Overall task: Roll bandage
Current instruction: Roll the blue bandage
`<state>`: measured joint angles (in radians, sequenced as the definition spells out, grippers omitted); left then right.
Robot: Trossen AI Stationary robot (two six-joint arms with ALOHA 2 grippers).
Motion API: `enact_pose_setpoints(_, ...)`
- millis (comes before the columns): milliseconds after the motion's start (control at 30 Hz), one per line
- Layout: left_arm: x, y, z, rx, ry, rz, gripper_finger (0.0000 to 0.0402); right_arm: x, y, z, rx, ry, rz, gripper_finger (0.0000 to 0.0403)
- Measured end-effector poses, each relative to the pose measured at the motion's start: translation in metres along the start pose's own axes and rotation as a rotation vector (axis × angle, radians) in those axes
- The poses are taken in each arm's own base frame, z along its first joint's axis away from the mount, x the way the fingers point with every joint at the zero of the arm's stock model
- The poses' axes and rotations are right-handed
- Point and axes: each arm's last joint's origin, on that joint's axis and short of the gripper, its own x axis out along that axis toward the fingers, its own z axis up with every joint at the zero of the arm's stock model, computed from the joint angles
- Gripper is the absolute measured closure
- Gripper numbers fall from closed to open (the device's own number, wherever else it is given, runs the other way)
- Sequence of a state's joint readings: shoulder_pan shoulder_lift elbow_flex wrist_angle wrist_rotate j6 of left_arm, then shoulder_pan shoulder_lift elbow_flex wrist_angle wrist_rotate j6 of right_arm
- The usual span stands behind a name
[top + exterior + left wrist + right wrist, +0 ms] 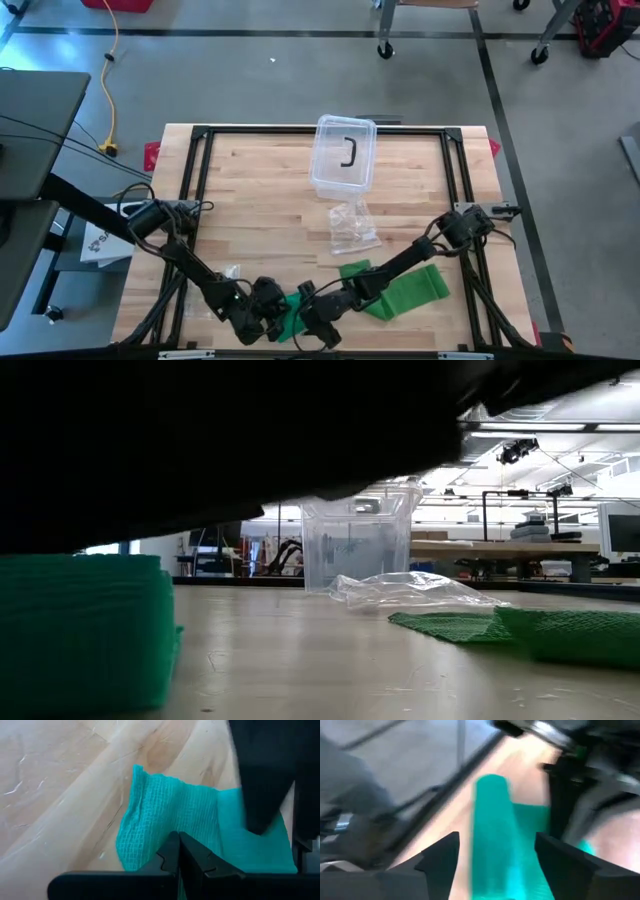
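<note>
Green elastic mesh, the bandage, lies along the near edge of the wooden table, gathered between my two grippers near the middle, with a separate loose flat green piece on the right. My left gripper sits low at the near edge, its fingers pressed fully together; in the left wrist view the closed tips rest at the edge of the bandage fabric, and I cannot tell whether any cloth is pinched between them. My right gripper sits just to the right of the left one, also at the near edge. Its fingers stand wide apart, released, with a rolled length of the bandage lying between them and touching neither. The low view shows a ribbed green bundle of the bandage at near left and the separate flatter piece at right, both resting on the table surface. A clear plastic box stands at the far middle of the table with a dark curved item inside. A crumpled clear plastic bag lies just near of the box, between it and the bandage.
</note>
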<state>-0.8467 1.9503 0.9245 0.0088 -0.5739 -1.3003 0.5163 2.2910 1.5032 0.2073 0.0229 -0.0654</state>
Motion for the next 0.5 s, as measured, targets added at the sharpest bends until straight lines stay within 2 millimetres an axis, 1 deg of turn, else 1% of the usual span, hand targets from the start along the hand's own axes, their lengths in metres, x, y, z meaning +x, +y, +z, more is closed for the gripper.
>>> enact_pose_setpoints(33, 0.0, 0.0, 0.0, 0.002, 0.0, 0.003, 0.0401, 0.0, 0.0, 0.0, -0.005, 0.006, -0.028, 0.0145)
enact_pose_setpoints(133, 0.0, 0.001, 0.0, 0.006, -0.01, 0.01, 0.0401, 0.001, 0.0, -0.003, -0.028, 0.014, -0.019, 0.0143)
enact_pose_setpoints(267, 0.0, 0.001, 0.0, 0.007, -0.016, 0.014, 0.0401, 0.007, 0.005, -0.01, -0.086, 0.03, -0.01, 0.0158)
enact_pose_setpoints(367, 0.0, 0.002, 0.0, 0.003, -0.017, 0.015, 0.0401, 0.009, 0.008, -0.013, -0.107, 0.031, -0.018, 0.0187)
enact_pose_setpoints(433, -0.001, 0.001, -0.001, 0.007, -0.016, 0.014, 0.0401, 0.011, 0.008, -0.014, -0.091, 0.026, -0.019, 0.0219)
enact_pose_setpoints(500, -0.001, 0.002, -0.002, 0.008, -0.019, 0.016, 0.0401, 0.011, 0.008, -0.014, -0.06, 0.02, -0.014, 0.026)
